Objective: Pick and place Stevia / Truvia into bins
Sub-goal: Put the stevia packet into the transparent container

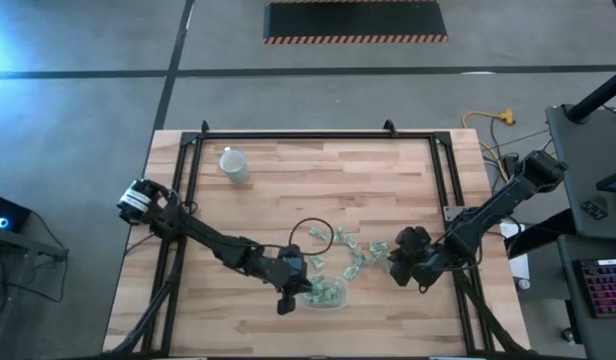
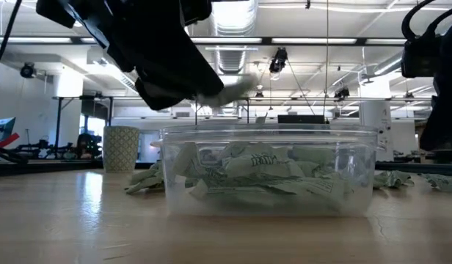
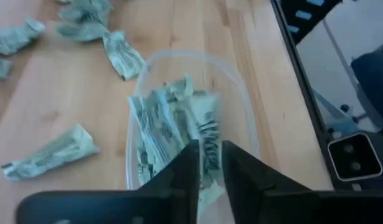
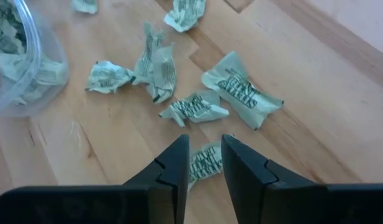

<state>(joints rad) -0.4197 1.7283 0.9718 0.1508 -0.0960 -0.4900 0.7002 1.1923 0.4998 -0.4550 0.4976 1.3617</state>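
Left end effector hangs just above the clear plastic bin near the front edge of the wooden desk, its two dark fingers a narrow gap apart with a pale sachet just being released between them. Inside the bin lies a heap of crumpled pale green and white sachets. Their dark printing shows in the left wrist view, but no word can be read there. In the low view one sachet in the bin carries a dark script logo, too blurred to make out.

Right end effector is low over the desk to the right of the bin, its fingers slightly apart. A loose sachet lies in the gap between them; whether the fingers touch it cannot be told. Just beyond it more loose sachets lie scattered on the wood, and the largest bears dark lettering that looks like "Stevia", though it is not fully legible.

A white paper cup stands upright near the back left of the desk, well apart from the bin. A black cable loops out from the left arm just behind the bin.
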